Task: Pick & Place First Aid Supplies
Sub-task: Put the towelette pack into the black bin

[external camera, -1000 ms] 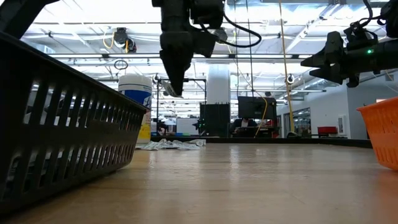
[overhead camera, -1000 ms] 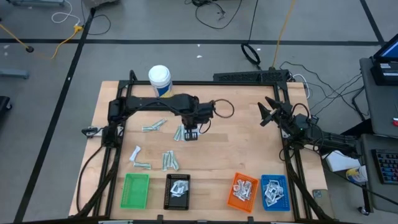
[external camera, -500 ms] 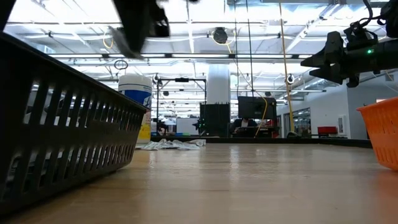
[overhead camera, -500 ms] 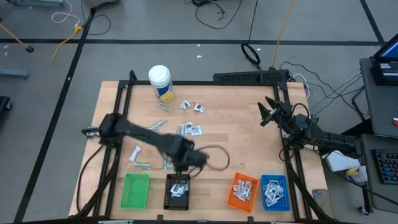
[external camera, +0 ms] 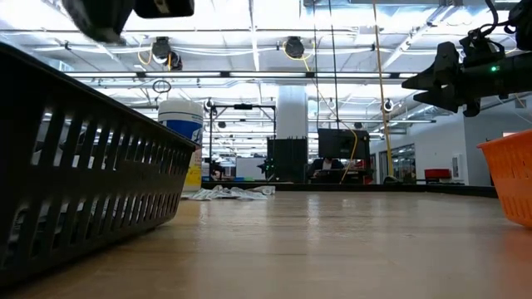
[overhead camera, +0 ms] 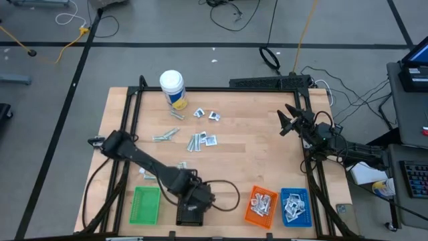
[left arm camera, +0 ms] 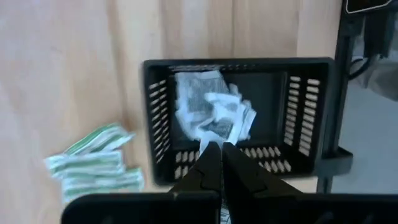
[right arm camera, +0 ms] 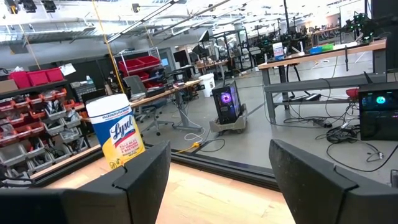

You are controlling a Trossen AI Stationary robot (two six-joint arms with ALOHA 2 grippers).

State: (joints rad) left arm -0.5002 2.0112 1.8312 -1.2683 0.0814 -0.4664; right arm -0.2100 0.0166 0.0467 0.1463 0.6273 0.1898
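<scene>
Pale wood table [overhead camera: 254,150], high view: 4 rectangular trays stand in a row along the near edge. The green tray [overhead camera: 146,205] shows no contents. The black tray [overhead camera: 190,209] is largely covered by the left gripper [overhead camera: 198,198], so its contents cannot be read here. The orange tray [overhead camera: 261,205] and the blue tray [overhead camera: 295,205] each hold a heap of white packets; a count is not possible. Loose first aid supplies [overhead camera: 202,140] lie scattered mid-table, with 1 smaller group [overhead camera: 180,166] near the left arm, partly hidden by it. 1 white bottle [overhead camera: 172,88] stands at the far edge. The right gripper [overhead camera: 289,121] hangs over the table's right side, well apart from all trays.

Low view: the black tray wall [external camera: 83,178] fills the left side and is cut off by the frame. The orange tray corner [external camera: 509,176] is cut off at right. The bottle [external camera: 180,138] stands behind, with supplies [external camera: 229,193] lying flat in front of it, too distant to count.

Left wrist view: the black tray [left arm camera: 155,118] holds a crumpled heap of white packets [left arm camera: 211,112], number unclear. The fingers [left arm camera: 211,163] are pressed together above its wall; whether anything is pinched between them cannot be told. A stack of grey-green strips [left arm camera: 93,165] lies just beside the tray.

Right wrist view: the 2 fingers [right arm camera: 146,167] stand spread wide, grasping nothing. The bottle [right arm camera: 116,132] shows beyond.
</scene>
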